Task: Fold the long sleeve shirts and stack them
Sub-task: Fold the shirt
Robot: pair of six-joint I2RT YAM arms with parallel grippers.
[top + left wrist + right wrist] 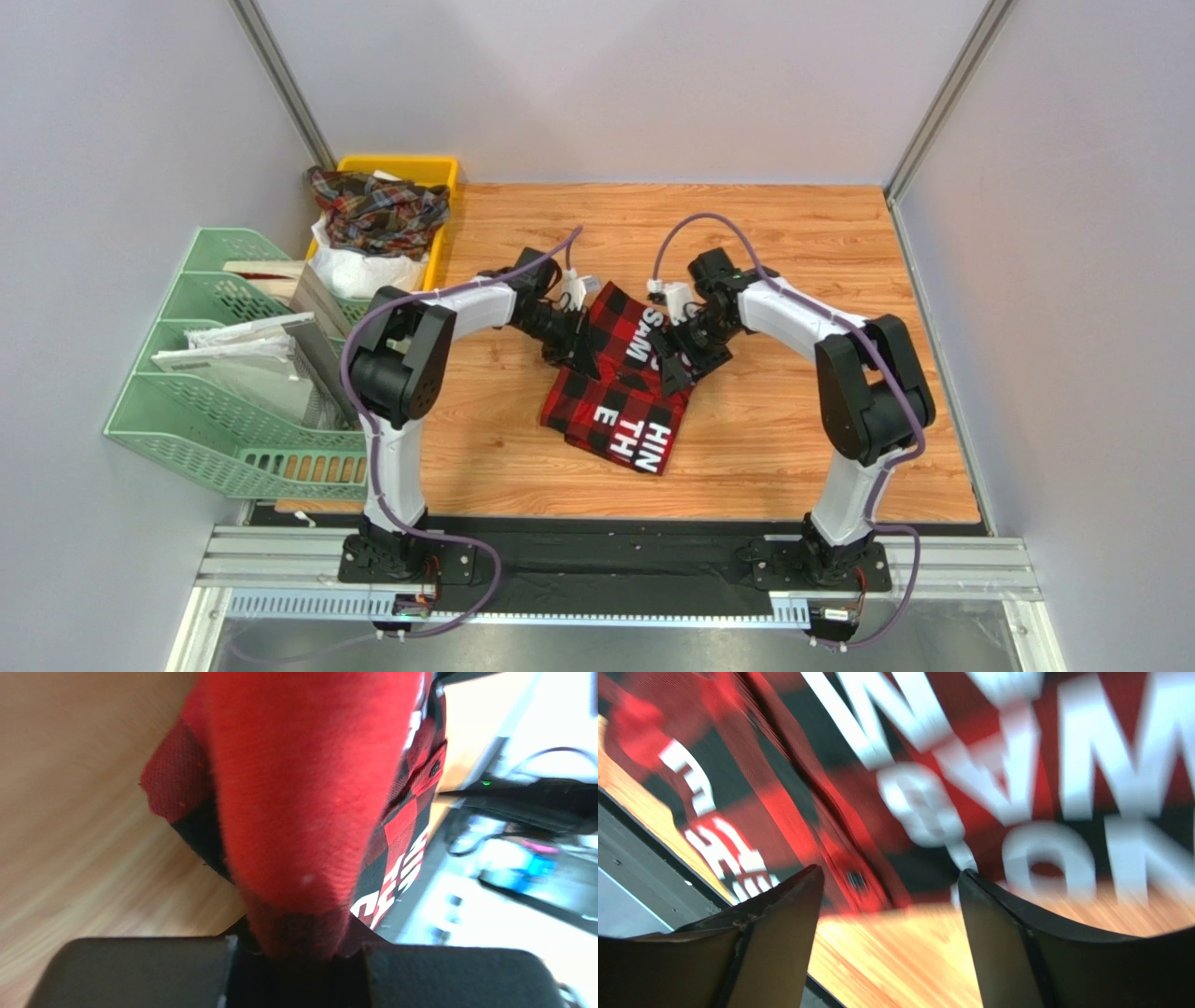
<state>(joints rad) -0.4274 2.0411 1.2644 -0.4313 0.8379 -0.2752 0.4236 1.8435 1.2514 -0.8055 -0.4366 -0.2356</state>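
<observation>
A red-and-black buffalo check long sleeve shirt (617,389) with big white letters lies partly folded in the middle of the wooden table. At the shirt's upper left edge my left gripper (575,333) is shut on a bunched fold of its red cloth (302,798); that cloth fills the left wrist view and runs down between the jaws (298,952). My right gripper (676,357) hangs at the shirt's upper right edge. Its fingers stand open (889,876), with bare wood between them and the lettered cloth (990,763) just beyond the tips.
A yellow bin (421,170) at the back left holds a dark plaid shirt (376,207) above something white (358,273). A green file rack (225,406) with papers stands along the left side. Grey walls enclose the table.
</observation>
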